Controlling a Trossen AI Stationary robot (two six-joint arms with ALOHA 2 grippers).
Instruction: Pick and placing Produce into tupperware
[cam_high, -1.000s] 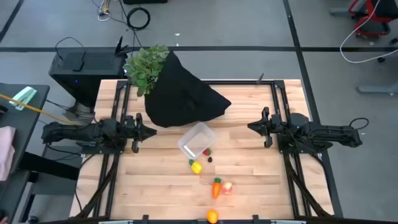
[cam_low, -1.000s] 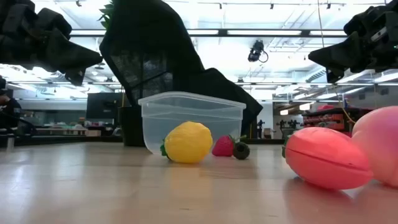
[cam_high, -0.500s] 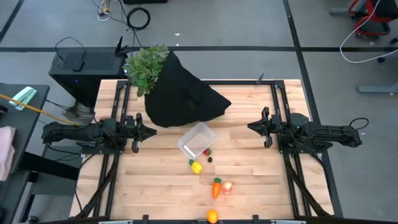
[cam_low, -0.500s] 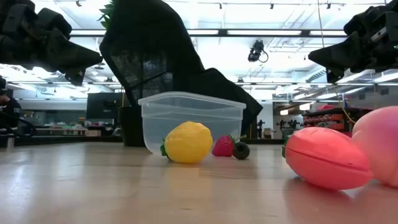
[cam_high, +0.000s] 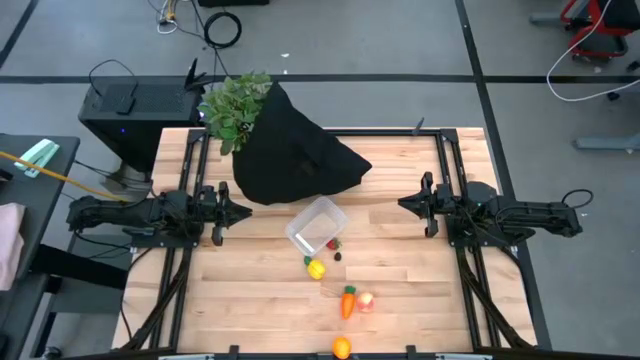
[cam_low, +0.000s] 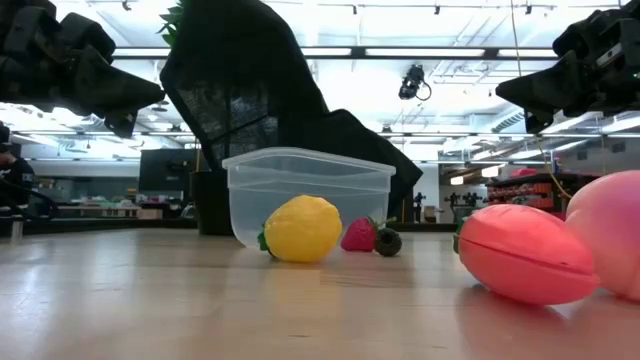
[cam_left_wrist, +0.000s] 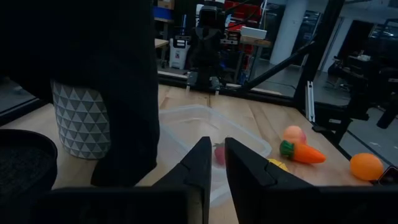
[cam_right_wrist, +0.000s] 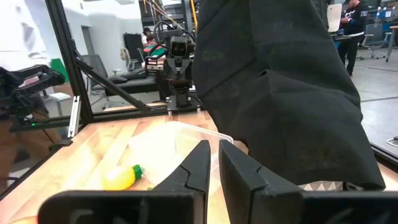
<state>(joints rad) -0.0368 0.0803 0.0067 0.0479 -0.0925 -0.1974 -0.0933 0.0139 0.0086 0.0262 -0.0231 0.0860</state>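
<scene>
The clear tupperware (cam_high: 317, 228) stands on the wooden table near the middle, just in front of the black cloth heap. A yellow piece (cam_high: 316, 268), a red berry (cam_high: 334, 243) and a dark berry (cam_high: 338, 256) lie on the table beside it. An orange carrot (cam_high: 348, 302) and a pink-red fruit (cam_high: 366, 301) lie nearer the front. An orange ball (cam_high: 342, 347) lies at the front edge. My left gripper (cam_high: 245, 212) is shut and empty, left of the tupperware. My right gripper (cam_high: 402, 204) is shut and empty, to its right. Both hover above the table.
A black cloth heap (cam_high: 295, 155) with a leafy green plant (cam_high: 235, 108) stands at the back of the table, right behind the tupperware. A patterned pot (cam_left_wrist: 78, 121) shows under the cloth. Black frame rails run along both table sides.
</scene>
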